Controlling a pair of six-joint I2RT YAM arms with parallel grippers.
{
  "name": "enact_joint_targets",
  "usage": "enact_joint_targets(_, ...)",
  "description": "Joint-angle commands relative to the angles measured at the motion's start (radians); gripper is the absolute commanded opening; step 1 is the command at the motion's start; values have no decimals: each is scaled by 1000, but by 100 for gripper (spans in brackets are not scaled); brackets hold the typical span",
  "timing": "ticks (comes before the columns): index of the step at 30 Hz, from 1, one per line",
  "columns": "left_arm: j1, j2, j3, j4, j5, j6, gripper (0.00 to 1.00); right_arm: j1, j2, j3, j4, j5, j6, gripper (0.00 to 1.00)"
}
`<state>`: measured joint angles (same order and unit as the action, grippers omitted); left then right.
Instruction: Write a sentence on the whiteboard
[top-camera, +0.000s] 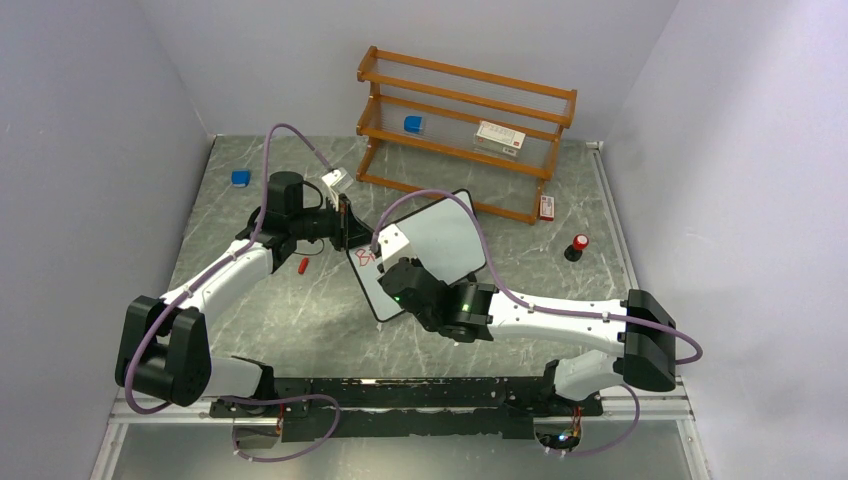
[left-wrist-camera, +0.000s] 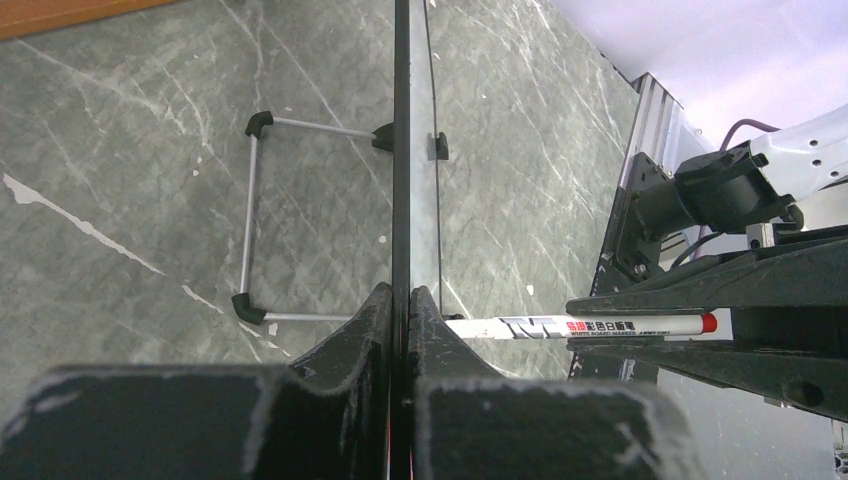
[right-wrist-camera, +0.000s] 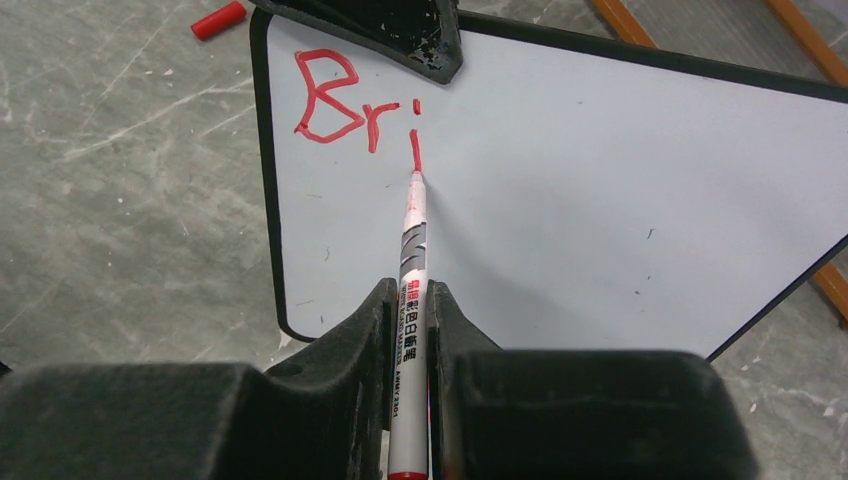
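The right gripper (right-wrist-camera: 410, 300) is clamping the marker (right-wrist-camera: 412, 240), tip touching the whiteboard (right-wrist-camera: 600, 200); bare surface is stretching rightward of the tip; the left gripper (left-wrist-camera: 401, 296) is pinching its edge.

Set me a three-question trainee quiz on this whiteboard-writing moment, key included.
1. True or false: the left gripper is shut on the edge of the whiteboard.
2. Which red letters are on the board? A) Bri B) Hel C) none
3. Short answer: what does the right gripper hold?
Key: 1 true; 2 A; 3 the marker, its tip at the foot of the last letter.
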<state>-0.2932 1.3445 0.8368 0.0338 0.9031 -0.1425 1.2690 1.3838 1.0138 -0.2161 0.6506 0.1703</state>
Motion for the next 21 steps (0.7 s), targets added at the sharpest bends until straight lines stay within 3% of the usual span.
enact_joint_targets(1,5,-21,-1,18,23,37,5,-6,-20,12,-1,7,23,0)
enact_joint_targets(21,3,-21,-2,17,25,40,5,-34,-38,-12,95,47,8,0)
